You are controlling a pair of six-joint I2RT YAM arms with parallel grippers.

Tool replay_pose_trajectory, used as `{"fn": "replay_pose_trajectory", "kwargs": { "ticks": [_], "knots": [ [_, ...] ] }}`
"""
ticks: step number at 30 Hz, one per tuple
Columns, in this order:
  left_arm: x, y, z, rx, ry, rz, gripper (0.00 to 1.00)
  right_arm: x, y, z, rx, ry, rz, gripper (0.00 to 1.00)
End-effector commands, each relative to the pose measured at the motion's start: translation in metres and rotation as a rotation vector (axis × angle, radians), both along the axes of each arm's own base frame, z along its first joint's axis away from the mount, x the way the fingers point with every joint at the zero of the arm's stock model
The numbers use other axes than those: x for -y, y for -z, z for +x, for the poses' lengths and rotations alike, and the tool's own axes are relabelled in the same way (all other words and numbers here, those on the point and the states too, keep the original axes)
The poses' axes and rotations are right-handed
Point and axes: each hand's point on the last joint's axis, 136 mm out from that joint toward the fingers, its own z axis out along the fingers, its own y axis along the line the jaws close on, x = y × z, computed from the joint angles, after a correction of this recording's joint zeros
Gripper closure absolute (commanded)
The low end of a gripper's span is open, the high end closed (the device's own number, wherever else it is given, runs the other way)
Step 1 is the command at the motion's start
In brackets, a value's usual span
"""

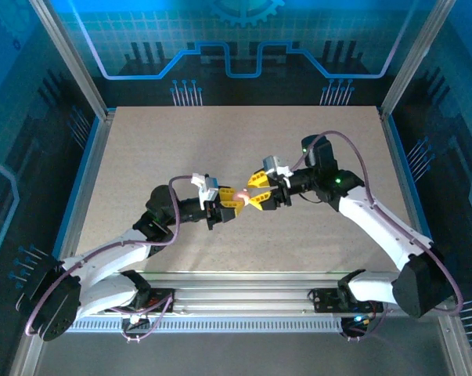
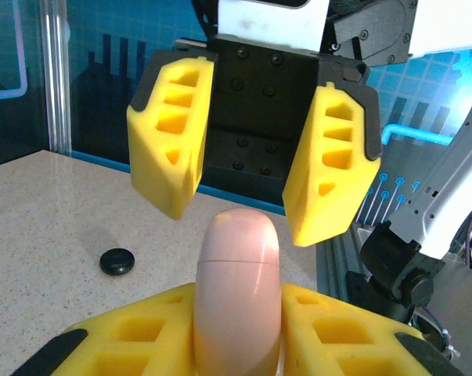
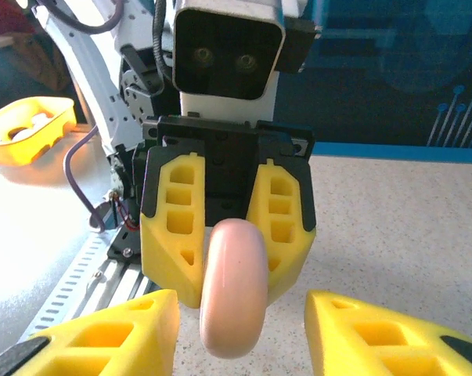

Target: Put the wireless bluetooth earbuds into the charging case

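Left gripper (image 1: 228, 202): clamped narrow on the charging case (image 1: 242, 193), its yellow fingers (image 2: 134, 345) pressed against both flat sides.
Charging case: pale pink and rounded, it stood on edge in that grip, its rounded end sticking out past the fingertips toward the other arm, lifted above the middle of the table (image 1: 142, 157).
Case seam: a thin line ran across the case (image 2: 237, 282) near its free end; the case looked closed.
Right gripper (image 1: 256, 190): jaws apart, one yellow finger (image 3: 102, 337) on each side of the case's free end (image 3: 234, 290), with a gap on both sides and neither touching it.
Earbud piece (image 2: 117, 261): one small black round piece lay on the tabletop, well apart from the case.
Yellow tray (image 3: 24, 125): sat off past the table's edge.
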Motion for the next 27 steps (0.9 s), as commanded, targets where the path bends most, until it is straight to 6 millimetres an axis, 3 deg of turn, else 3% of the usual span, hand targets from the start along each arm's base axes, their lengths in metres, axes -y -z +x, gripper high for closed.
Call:
{"fn": "replay_pose_trajectory", "kwargs": {
  "ticks": [1, 8, 14, 18, 20, 24, 27],
  "knots": [
    [-0.002, -0.015, -0.006, 0.082, 0.022, -0.027, 0.71, -0.005, -0.006, -0.012, -0.032, -0.091, 0.006, 0.58],
    [-0.002, -0.015, -0.005, 0.08, 0.018, -0.034, 0.71, -0.011, -0.006, -0.016, -0.112, -0.164, -0.018, 0.72],
    [-0.002, -0.016, -0.004, 0.079, 0.014, -0.037, 0.71, -0.012, -0.003, -0.014, -0.132, -0.155, -0.045, 0.72],
    [-0.002, -0.017, -0.003, 0.088, 0.007, -0.028, 0.71, -0.01, 0.0, -0.008, -0.116, -0.095, -0.087, 0.84],
    [-0.003, -0.016, -0.002, 0.095, -0.001, -0.02, 0.66, -0.008, 0.002, -0.006, -0.094, -0.062, -0.107, 0.85],
    [-0.003, -0.005, -0.002, 0.113, -0.005, 0.015, 0.44, -0.002, 0.003, -0.001, -0.032, 0.021, -0.146, 0.9],
    [-0.002, 0.005, -0.003, 0.115, 0.002, 0.062, 0.43, 0.004, 0.001, 0.003, 0.009, 0.074, -0.174, 0.91]
  ]
}}
